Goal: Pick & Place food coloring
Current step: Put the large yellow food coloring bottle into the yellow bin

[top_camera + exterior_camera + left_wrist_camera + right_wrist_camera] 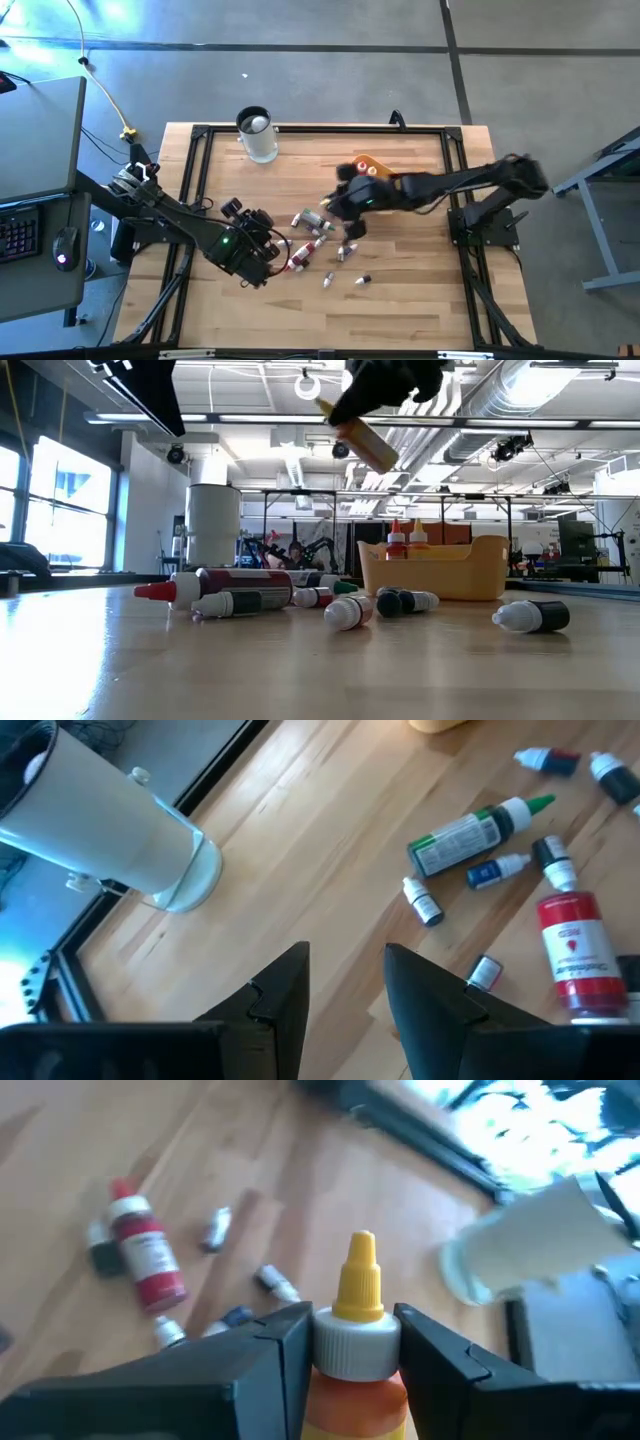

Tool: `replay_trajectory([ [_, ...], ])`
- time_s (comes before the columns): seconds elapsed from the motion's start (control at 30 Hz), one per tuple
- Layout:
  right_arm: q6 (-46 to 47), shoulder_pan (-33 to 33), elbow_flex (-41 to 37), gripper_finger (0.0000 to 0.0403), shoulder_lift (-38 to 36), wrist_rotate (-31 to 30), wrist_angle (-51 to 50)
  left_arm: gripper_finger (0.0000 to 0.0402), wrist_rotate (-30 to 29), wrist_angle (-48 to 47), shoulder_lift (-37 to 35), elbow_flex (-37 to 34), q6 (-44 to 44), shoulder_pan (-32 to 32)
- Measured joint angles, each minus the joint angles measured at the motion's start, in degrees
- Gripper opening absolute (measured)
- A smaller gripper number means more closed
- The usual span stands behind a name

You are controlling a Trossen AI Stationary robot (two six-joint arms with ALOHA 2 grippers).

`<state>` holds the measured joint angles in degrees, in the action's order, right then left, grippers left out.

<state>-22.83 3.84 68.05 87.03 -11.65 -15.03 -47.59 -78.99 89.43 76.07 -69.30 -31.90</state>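
Observation:
My right gripper (350,1350) is shut on an orange food coloring bottle (352,1390) with a white collar and a yellow pointed cap. It hangs over the middle of the table (340,205), in front of the orange-yellow tray (368,165). In the low view the bottle (366,446) is high above the wood. Several more bottles lie on their sides on the table (320,245), among them a big red one (575,955) and a green-capped one (468,837). My left gripper (345,990) is open, hovering just left of that scatter (272,242). My right gripper pinches the orange bottle at its white collar (350,1342), just below the yellow cap, one finger (270,1355) on each side. The fingers lie across the bottle. The bottle is lifted clear of the table and is tilted in the low view.
A tall white cup (258,135) stands near the table's far edge, left of centre. The tray (440,568) holds two upright bottles (398,540). A black frame (190,170) runs round the tabletop. Bare wood shows along the near edge and far right.

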Motion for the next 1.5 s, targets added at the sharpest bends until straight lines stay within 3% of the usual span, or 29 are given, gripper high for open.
replay_trajectory([
  [0.17,2.62,-3.89,-19.72,0.0117,-7.56,-0.36,33.21,0.0129,-1.56,1.44,0.02,0.00,0.06,0.00],
  [0.3,7.87,-6.74,-34.76,0.0118,-7.10,-4.83,63.45,0.0129,-3.18,2.12,0.02,0.00,0.29,0.02],
  [0.43,10.92,-9.20,-43.19,0.0118,-4.02,-13.29,77.81,0.0129,-3.63,2.96,0.02,0.00,0.36,0.00],
  [0.73,21.32,-13.40,-43.02,0.0118,2.56,-12.59,74.73,0.0129,-6.69,5.06,0.02,0.00,0.44,0.02],
  [0.97,17.74,-13.64,-42.17,0.0119,7.70,-17.42,75.52,0.0129,-6.66,5.62,0.02,0.00,0.44,0.02],
  [1.3,17.84,-13.86,-42.16,0.0120,9.85,-17.07,75.30,0.0129,-6.69,5.59,0.02,0.00,0.44,0.02],
  [1.5,19.83,-15.69,-42.16,0.0141,9.85,-14.11,75.26,0.0129,-6.69,5.61,0.02,0.00,0.44,0.02],
])
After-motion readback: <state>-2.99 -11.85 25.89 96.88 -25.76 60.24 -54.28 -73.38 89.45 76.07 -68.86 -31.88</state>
